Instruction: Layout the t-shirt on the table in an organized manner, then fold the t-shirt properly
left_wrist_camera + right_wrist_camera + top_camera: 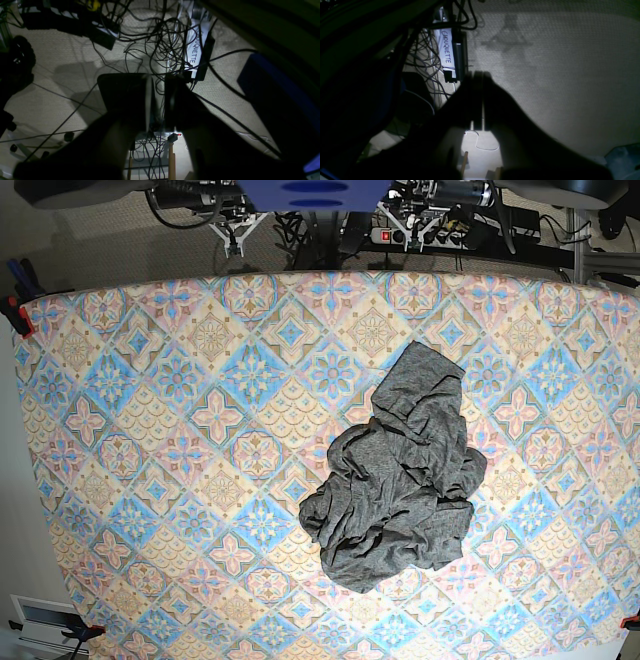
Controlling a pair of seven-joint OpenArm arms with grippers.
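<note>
Left hand [157, 100]: left wrist view shows its two fingers nearly together, a thin gap between them, nothing pinched. It points down at carpet and a tangle of cables [162, 42], not at the surface. No shirt in this view.

Right hand [478, 100]: right wrist view, fingers pressed together, empty. Below it carpet, a white label [447, 50] beside a dark box, more cables. No shirt here either.

Base view: neither hand shows over the surface [150, 430]; both arms look parked behind the far edge. The t-shirt [400, 475] lies crumpled in a heap right of centre, nothing spread out. Its long axis runs from an upper lobe toward the far edge down to a wider mass toward the near edge, tilted slightly left at the bottom.

Judgement: layout not started. The heap sits on this view's right, which is the left arm's side, so the left hand is likely nearer; the shirt lies forward of both hands, out over the surface. Sleeves and hem can't be told apart in the bunch.
</note>
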